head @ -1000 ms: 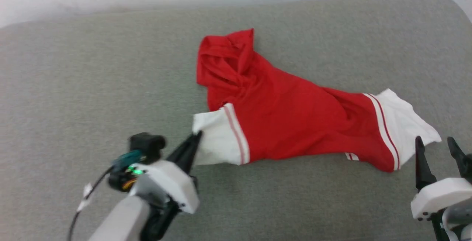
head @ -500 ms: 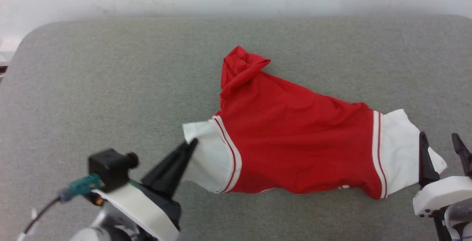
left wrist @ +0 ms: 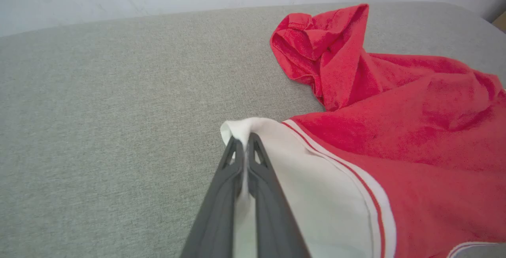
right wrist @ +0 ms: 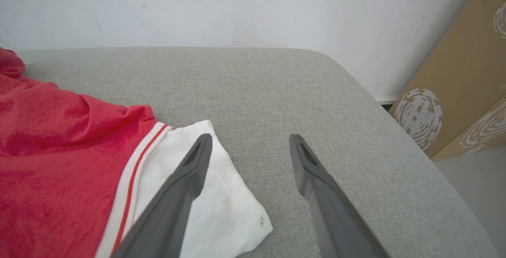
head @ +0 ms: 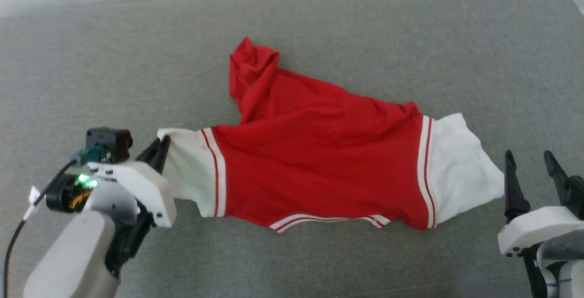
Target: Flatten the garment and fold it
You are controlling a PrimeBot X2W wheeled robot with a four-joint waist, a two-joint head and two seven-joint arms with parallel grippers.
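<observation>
Head view, left gripper: the left gripper [head: 163, 143] is pressed together on the cuff of a white sleeve [head: 189, 175], pinching the cloth at its fingertips.
Head view, garment: the red jersey T-shirt [head: 319, 165] lies stretched out from those fingertips across a grey upholstered surface [head: 137, 60] toward the right gripper [head: 527, 154]; a crumpled red fold [head: 248, 67] rises at the far edge of the shirt.
Head view, right gripper: fingers spread, nothing between them, tips just beside the edge of the other white sleeve [head: 456, 170].
Left wrist view, grip: the two dark fingers meet with white cloth caught between them, and the cuff curls over their tips.
Left wrist view, garment: a red-and-white striped seam and the red body lie right of the fingers, the crumpled fold ahead and to the right.
Right wrist view, fingers: spread wide. One lies over the white sleeve, though contact cannot be told; the other is over bare grey fabric.
Right wrist view, surroundings: a pale wall [right wrist: 237, 5] stands ahead, and a printed cardboard box [right wrist: 466, 84] sits to the right, past the surface's rounded corner.
</observation>
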